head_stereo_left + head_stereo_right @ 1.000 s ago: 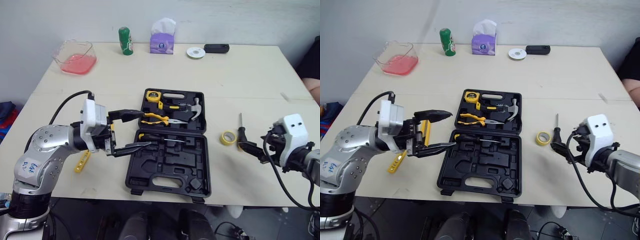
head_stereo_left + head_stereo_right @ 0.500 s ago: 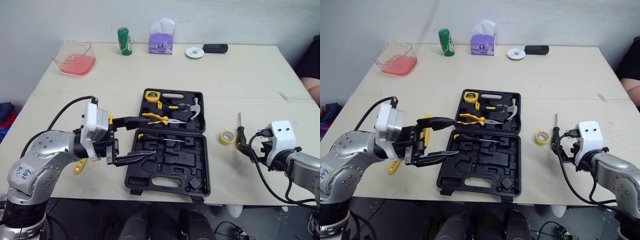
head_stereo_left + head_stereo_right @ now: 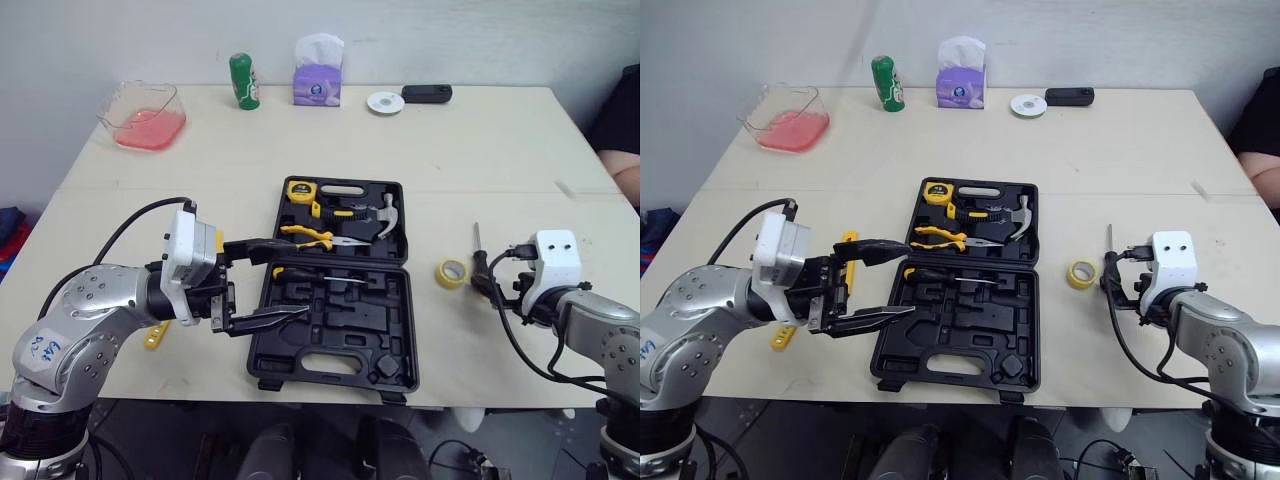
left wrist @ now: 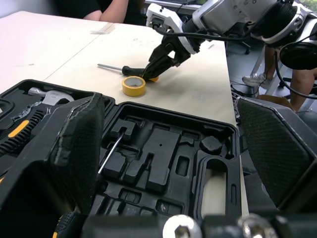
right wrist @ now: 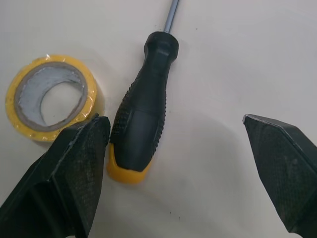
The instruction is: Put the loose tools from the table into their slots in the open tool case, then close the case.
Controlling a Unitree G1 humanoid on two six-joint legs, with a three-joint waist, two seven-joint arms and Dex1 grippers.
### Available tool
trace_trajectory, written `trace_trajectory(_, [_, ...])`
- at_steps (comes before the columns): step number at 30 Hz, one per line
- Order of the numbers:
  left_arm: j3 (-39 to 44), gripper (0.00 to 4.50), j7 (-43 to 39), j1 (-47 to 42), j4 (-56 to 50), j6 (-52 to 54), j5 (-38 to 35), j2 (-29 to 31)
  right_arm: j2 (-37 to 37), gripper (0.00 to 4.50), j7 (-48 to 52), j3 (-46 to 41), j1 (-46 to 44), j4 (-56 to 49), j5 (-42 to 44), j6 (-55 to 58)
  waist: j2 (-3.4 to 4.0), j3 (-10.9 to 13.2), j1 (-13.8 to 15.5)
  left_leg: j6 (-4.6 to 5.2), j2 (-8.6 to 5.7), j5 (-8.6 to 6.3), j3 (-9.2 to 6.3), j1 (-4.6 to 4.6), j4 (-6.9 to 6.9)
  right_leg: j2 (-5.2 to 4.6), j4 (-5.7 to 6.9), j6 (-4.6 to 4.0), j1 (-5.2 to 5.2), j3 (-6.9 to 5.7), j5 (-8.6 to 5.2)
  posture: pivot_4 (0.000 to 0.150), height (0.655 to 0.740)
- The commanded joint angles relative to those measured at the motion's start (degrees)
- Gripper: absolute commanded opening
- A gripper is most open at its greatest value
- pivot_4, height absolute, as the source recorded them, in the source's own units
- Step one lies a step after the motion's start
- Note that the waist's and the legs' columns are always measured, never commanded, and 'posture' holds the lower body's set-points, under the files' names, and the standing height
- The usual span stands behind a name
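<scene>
The black tool case point(image 3: 338, 345) lies open at the table's middle. Its far half holds a tape measure point(image 3: 301, 192), pliers point(image 3: 310, 236) and a hammer point(image 3: 385, 215); a thin screwdriver point(image 3: 320, 277) rests in the near half. To the case's right, a loose black-handled screwdriver point(image 5: 141, 114) lies beside a yellow tape roll point(image 5: 49, 96). My right gripper point(image 5: 172, 120) is open and low over that handle, one finger on each side. My left gripper point(image 3: 295, 277) hangs open over the case's left edge. A yellow tool point(image 3: 155, 335) lies partly hidden under the left arm.
Along the far edge stand a clear container of pink liquid point(image 3: 140, 113), a green can point(image 3: 241, 80), a tissue box point(image 3: 318, 72), a white disc point(image 3: 384, 102) and a black device point(image 3: 427, 93). A person's arm point(image 3: 625, 180) shows at the right edge.
My right gripper has come forward and down until its fingers straddle the loose screwdriver's handle. My left gripper has shifted slightly over the case edge, still open.
</scene>
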Motion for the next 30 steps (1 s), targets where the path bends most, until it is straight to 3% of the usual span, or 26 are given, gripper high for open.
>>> trace_trajectory(1, [1.0,4.45,-0.4,0.1,-0.8,-0.7,0.0,0.6,0.5,4.50,0.2,-0.1,-1.0,-0.6,-1.6,0.0,0.00,0.0,0.0,0.00,0.00,0.00,0.01,-0.01,0.00,0.00,0.00,0.00,-0.01,0.01,0.00,0.150,0.7400])
trace_trajectory(4, [1.0,4.45,-1.1,-0.1,-0.5,-0.7,0.2,1.1,1.1,4.50,0.7,1.0,-1.4,0.1,-2.5,1.0,0.00,0.0,0.0,0.00,-0.01,0.00,0.02,-0.01,0.00,-0.01,0.00,0.00,-0.01,0.02,0.00,0.150,0.7400])
trace_trajectory(7, [0.7,4.50,-1.9,-0.4,-1.1,1.8,-2.2,2.3,2.7,3.72,0.2,-0.2,-1.6,1.4,-3.6,1.6,0.00,0.0,0.0,0.00,0.00,0.00,0.02,0.00,0.00,0.00,0.01,0.00,-0.01,0.02,0.00,0.150,0.7400])
trace_trajectory(12, [0.8,4.50,-2.9,-0.5,-0.3,1.1,-1.3,2.5,3.3,1.22,1.5,1.1,-1.0,1.8,-5.1,-0.1,-0.05,0.0,0.0,0.01,-0.01,0.00,0.03,0.00,0.00,-0.01,0.02,0.00,-0.01,0.03,0.00,0.150,0.7400])
trace_trajectory(13, [0.8,4.50,-3.2,-0.5,-0.1,0.8,-1.0,2.6,3.4,1.03,1.7,1.2,-0.7,1.8,-5.4,-0.5,-0.07,0.0,0.0,0.01,-0.01,0.00,0.03,0.01,0.00,-0.01,0.02,0.00,-0.01,0.03,0.00,0.150,0.7400])
trace_trajectory(24, [4.7,4.50,-0.7,-3.4,2.7,1.0,-4.8,-0.3,4.2,1.03,2.8,1.3,3.3,0.8,-11.8,-15.3,-0.15,-0.1,0.0,0.03,-0.05,0.01,0.04,0.01,0.00,-0.04,0.05,0.02,-0.01,0.06,0.01,0.150,0.7400])
trace_trajectory(30, [4.0,4.50,-5.1,-2.0,4.2,-0.8,-3.0,1.2,-6.0,1.03,15.7,3.7,-1.9,5.2,-11.9,-21.4,-0.09,0.0,-0.2,0.03,-0.05,0.01,0.13,0.01,0.00,-0.02,0.05,0.02,-0.06,0.10,0.01,0.150,0.7400])
